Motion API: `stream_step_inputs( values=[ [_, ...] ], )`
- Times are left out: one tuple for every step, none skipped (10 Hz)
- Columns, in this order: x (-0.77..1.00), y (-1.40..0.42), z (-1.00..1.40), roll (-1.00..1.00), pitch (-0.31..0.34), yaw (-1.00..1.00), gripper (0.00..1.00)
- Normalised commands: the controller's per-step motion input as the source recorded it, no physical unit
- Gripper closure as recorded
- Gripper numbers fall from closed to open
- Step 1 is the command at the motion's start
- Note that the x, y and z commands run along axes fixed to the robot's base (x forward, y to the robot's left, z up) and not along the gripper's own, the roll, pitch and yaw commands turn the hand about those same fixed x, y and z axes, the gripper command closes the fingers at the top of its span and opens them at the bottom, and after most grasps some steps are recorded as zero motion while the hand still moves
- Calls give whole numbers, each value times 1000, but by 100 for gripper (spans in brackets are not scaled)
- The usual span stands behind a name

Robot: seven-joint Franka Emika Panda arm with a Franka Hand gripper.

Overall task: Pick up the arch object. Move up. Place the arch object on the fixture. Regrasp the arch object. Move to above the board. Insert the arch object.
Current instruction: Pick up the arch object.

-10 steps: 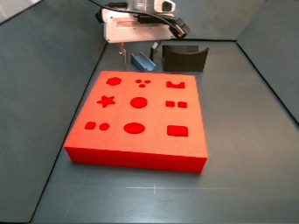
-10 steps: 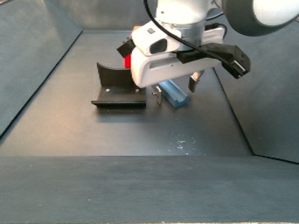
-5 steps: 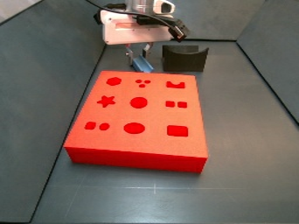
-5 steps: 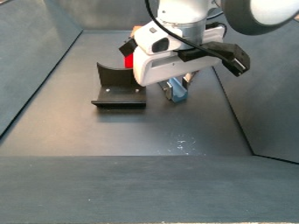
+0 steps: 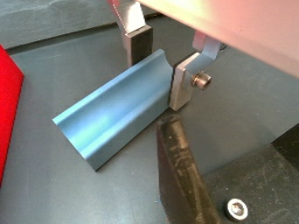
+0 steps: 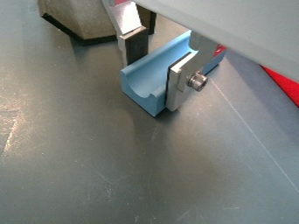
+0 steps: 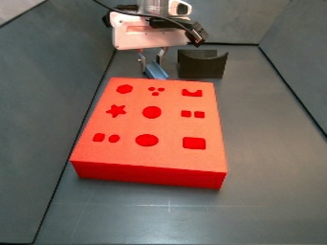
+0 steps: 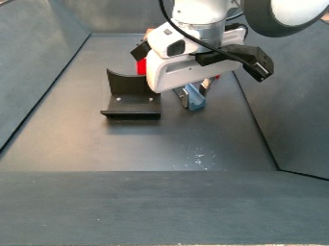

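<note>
Gripper low over the floor, behind the board's far edge, just beside fixture. Same gripper straddling the arch in both wrist views: one silver finger at one long face, other finger w/ screw at opposite face. Pads look pressed on both sides, so clamped on arch, though contact on far pad partly hidden.

Arch: light blue-grey, elongated, lying long-side down on dark floor, curved notch facing up along its length. Looks to rest on floor; cannot tell if lifted at all. In side views much of the arch shows under the gripper; same from opposite side, arch below white wrist body, both gripper fingers visible beside it.

Fixture: dark L-bracket on base plate, near arch, not touching. Grey block corner visible in a wrist view beyond the fingers.

Board: red, flat on floor, recesses all unfilled. Red edge visible near arch, apart from it.
</note>
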Motion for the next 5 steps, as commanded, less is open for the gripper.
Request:
stream_step_inputs(
  values=[
    [0,0,0,0,0,0,100],
    [0,0,0,0,0,0,100],
    [0,0,0,0,0,0,100],
    [0,0,0,0,0,0,100],
    [0,0,0,0,0,0,100]
  ],
)
